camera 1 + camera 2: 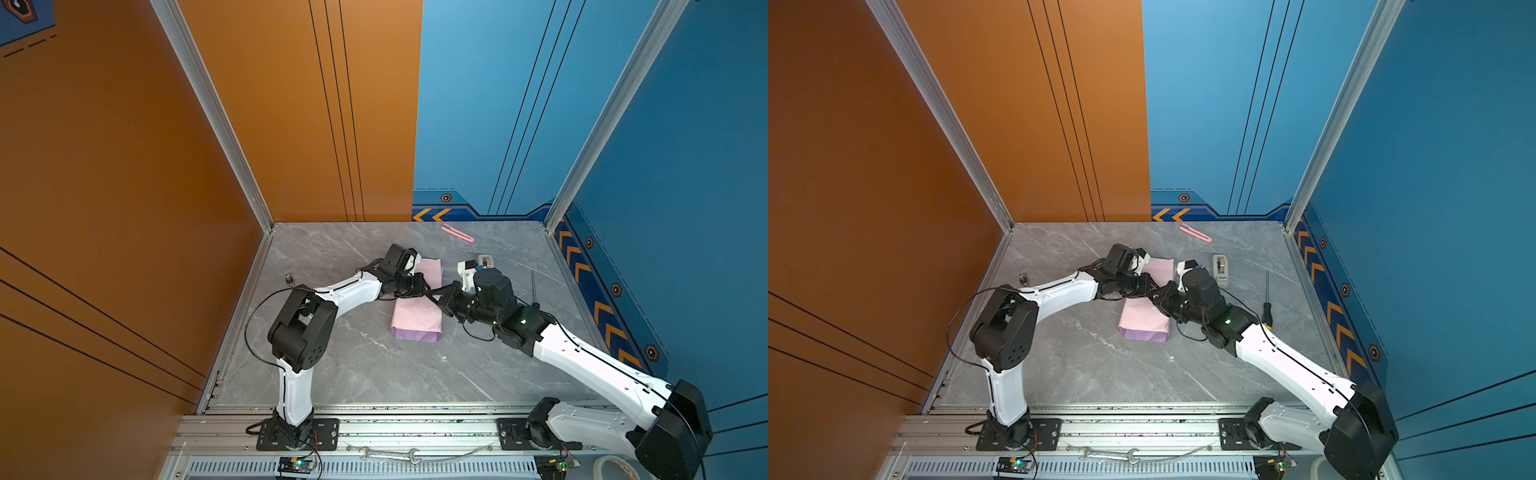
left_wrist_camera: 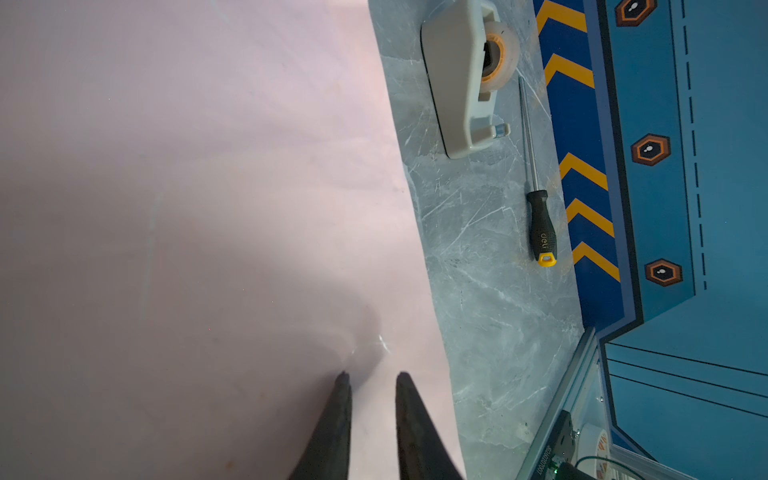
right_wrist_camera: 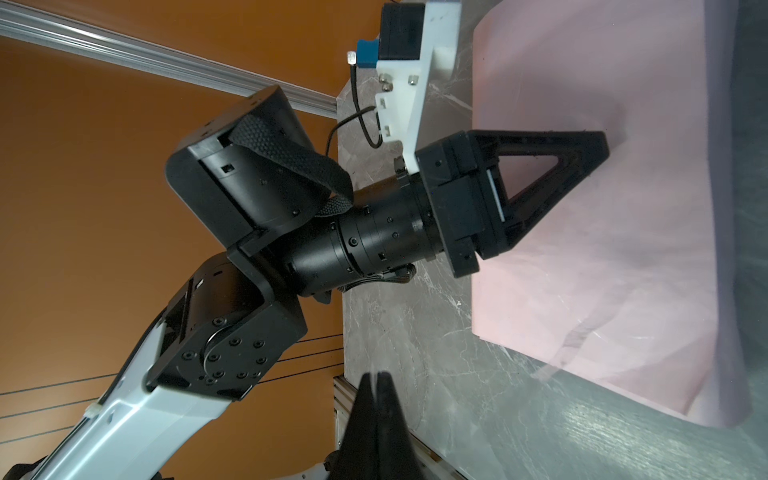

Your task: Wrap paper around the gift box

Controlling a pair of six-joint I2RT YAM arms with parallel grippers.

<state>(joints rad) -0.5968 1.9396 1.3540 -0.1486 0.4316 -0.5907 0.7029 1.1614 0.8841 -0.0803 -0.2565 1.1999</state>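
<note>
The paper (image 1: 415, 320) (image 1: 1144, 318) lies folded into a long parcel in the middle of the table, pale pink on top with a lilac front face (image 1: 415, 334). The gift box is hidden under it. My left gripper (image 1: 420, 287) (image 2: 370, 376) rests low on the pink top (image 2: 187, 208), its fingers a little apart with only paper showing between them. The right wrist view shows it from the side (image 3: 598, 145), its tip down on the paper (image 3: 602, 249). My right gripper (image 1: 434, 296) (image 3: 376, 374) is shut and hovers by the parcel's right edge, close to the left one.
A beige tape dispenser (image 1: 1221, 270) (image 2: 461, 83) and a black screwdriver (image 1: 1266, 307) (image 2: 540, 228) lie to the right of the parcel. A pink cutter (image 1: 457, 232) is near the back wall. A wrench (image 1: 388, 455) lies on the front rail.
</note>
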